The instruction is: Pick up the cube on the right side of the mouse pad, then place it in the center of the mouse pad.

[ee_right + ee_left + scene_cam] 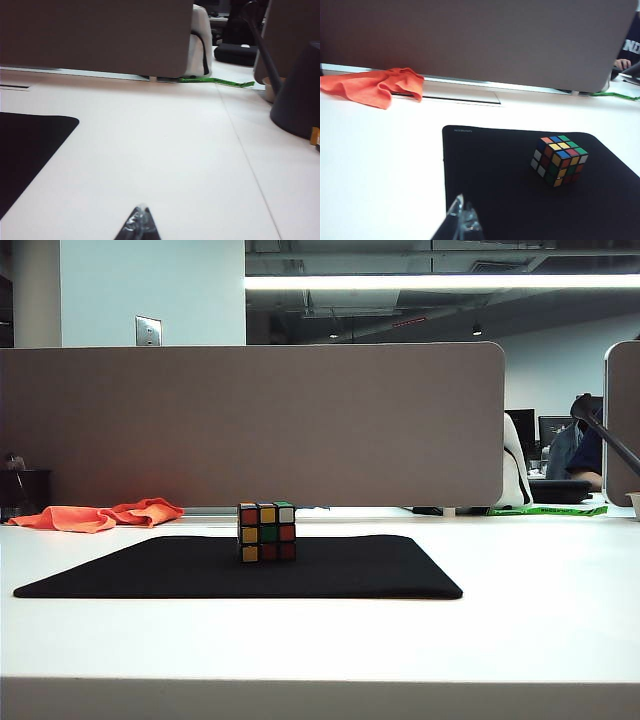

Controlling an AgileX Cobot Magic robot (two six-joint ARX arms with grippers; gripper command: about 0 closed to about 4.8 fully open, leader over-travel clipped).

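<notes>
The cube [267, 532] stands upright near the middle of the black mouse pad [150, 570], free of both grippers. In the left wrist view the cube [559, 160] shows red, yellow, green, blue and white stickers on the mouse pad [490, 170]. My left gripper [462, 211] hovers high above the table, short of the pad, well short of the cube, fingertips together and empty. My right gripper [141, 214] is shut and empty above bare white table, beside a corner of the mouse pad [25, 145]. The exterior view shows neither gripper.
An orange cloth [100, 515] lies crumpled behind the pad at the back left, against the grey partition [250, 425]. A green strip [548, 510] lies at the back right. A dark cone-shaped object [300, 100] stands on the table to the right.
</notes>
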